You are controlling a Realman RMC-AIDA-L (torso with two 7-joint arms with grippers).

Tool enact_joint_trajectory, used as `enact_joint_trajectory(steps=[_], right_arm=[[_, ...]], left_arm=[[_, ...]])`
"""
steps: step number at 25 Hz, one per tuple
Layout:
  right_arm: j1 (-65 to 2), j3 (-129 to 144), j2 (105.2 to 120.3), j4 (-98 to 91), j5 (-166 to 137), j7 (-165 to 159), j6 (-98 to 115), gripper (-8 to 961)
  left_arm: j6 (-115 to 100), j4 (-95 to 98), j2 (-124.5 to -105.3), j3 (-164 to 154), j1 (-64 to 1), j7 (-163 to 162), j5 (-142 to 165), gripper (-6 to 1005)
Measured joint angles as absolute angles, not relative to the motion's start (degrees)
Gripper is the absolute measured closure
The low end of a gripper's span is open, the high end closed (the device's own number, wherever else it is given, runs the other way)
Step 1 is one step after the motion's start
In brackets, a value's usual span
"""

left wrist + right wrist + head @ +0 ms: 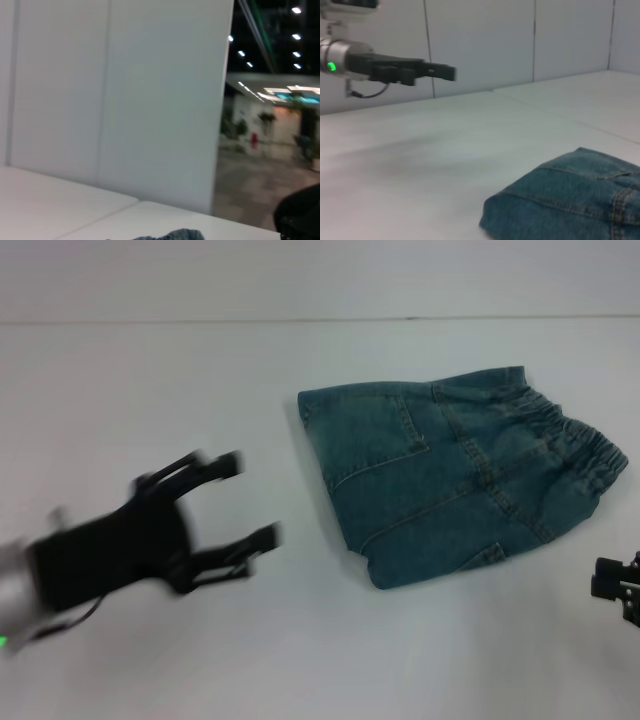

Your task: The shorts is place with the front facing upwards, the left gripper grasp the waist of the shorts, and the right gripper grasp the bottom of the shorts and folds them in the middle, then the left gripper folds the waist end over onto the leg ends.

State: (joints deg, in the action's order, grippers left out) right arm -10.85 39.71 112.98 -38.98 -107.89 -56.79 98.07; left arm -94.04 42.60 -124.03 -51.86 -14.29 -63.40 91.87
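Note:
The teal-blue denim shorts (450, 475) lie folded into a compact bundle on the white table, right of centre in the head view. Their puckered elastic waist (585, 440) is on top at the right end. I cannot make out the leg hems. My left gripper (255, 500) hovers well to the left of the shorts, open and empty, fingers pointing toward them. It also shows far off in the right wrist view as the left gripper (437, 71). Only a corner of my right gripper (615, 585) shows at the right edge, below the waist end. The shorts (570, 200) fill that view's near corner.
The white table (300, 640) stretches around the shorts, with a pale wall (300, 280) behind it. In the left wrist view a sliver of denim (175, 234) shows at the edge, with a white panel (125, 100) and a dim hall beyond.

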Motion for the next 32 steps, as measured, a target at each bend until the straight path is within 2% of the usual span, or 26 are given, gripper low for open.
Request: enact_joint_trajectory(steps=[4, 10, 18, 23, 29, 32], right_arm=[[-10.16, 36.63, 114.47, -42.59, -114.13, -57.09, 102.17, 817], [-9.49, 28.63, 114.98, -44.72, -120.27, -57.29, 108.24, 578], [-7.66, 25.39, 116.47, -48.2, -121.13, -55.65, 109.69, 361], [-7.82, 25.3, 116.69, -48.14, -122.42, -54.97, 109.28, 131], [-8.65, 25.54, 117.18, -48.05, -123.38, -54.71, 108.32, 3], [-9.25, 25.65, 117.18, -47.73, -123.71, -54.31, 108.18, 6]], left_arm=[[-100.65, 39.21, -123.86, -41.1, -11.0, -57.26, 99.2, 60], [-104.14, 38.36, -123.94, -33.57, -7.71, -55.85, 111.31, 61], [-106.31, 37.9, -124.01, -31.08, -6.85, -54.01, 115.83, 62], [-107.33, 37.86, -123.89, -30.81, -7.24, -54.09, 117.04, 62], [-106.71, 37.74, -123.78, -30.71, -8.34, -54.57, 118.42, 62], [-106.45, 37.67, -123.76, -30.62, -8.75, -55.12, 118.87, 62]])
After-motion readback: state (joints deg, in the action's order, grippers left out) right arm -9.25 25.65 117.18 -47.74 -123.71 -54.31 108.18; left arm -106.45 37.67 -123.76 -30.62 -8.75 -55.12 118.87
